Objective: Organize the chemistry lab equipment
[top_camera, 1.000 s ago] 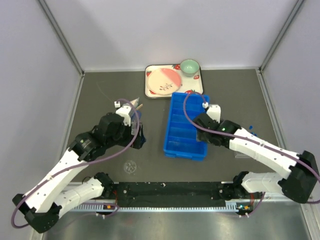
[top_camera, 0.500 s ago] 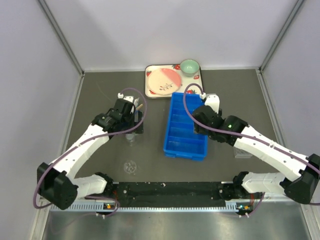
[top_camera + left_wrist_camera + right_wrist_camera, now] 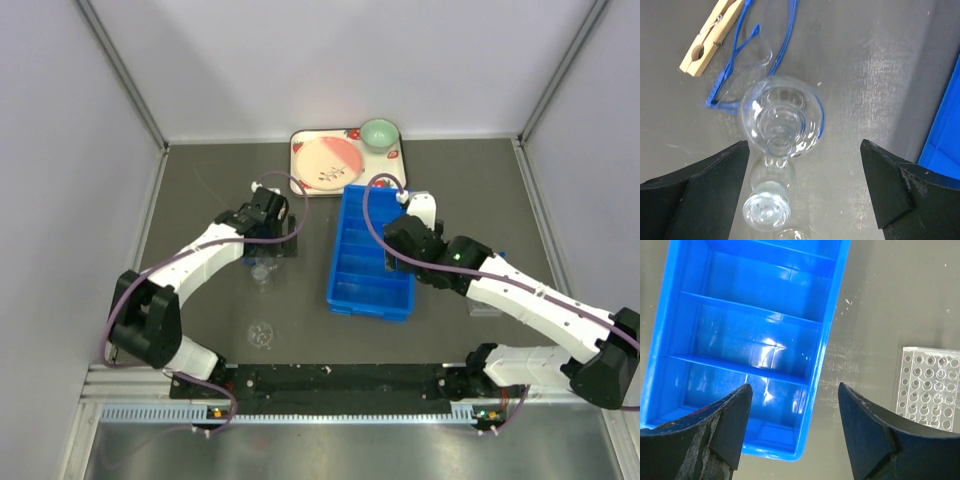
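In the left wrist view a clear glass flask [image 3: 782,117] with a blue mark stands on the table, with a small clear beaker [image 3: 766,211] just nearer. Blue-framed clear goggles [image 3: 752,47] and a wooden clip [image 3: 710,37] lie beyond them. My left gripper [image 3: 805,190] is open above this glassware and holds nothing. From above it [image 3: 272,245] hovers just behind the glassware [image 3: 262,272]. My right gripper [image 3: 795,430] is open and empty over the near right corner of the blue divided bin [image 3: 755,340]. A clear tube rack [image 3: 930,387] lies to its right.
The blue bin [image 3: 370,250] sits mid-table with my right gripper [image 3: 403,262] at its right rim. A strawberry-print tray [image 3: 300,180] with a pink plate and a green bowl stands at the back. A small clear dish [image 3: 262,333] lies near the front left.
My left gripper has swung away from me, toward the back, uncovering the glassware below it. My right gripper has edged left over the bin's right rim.
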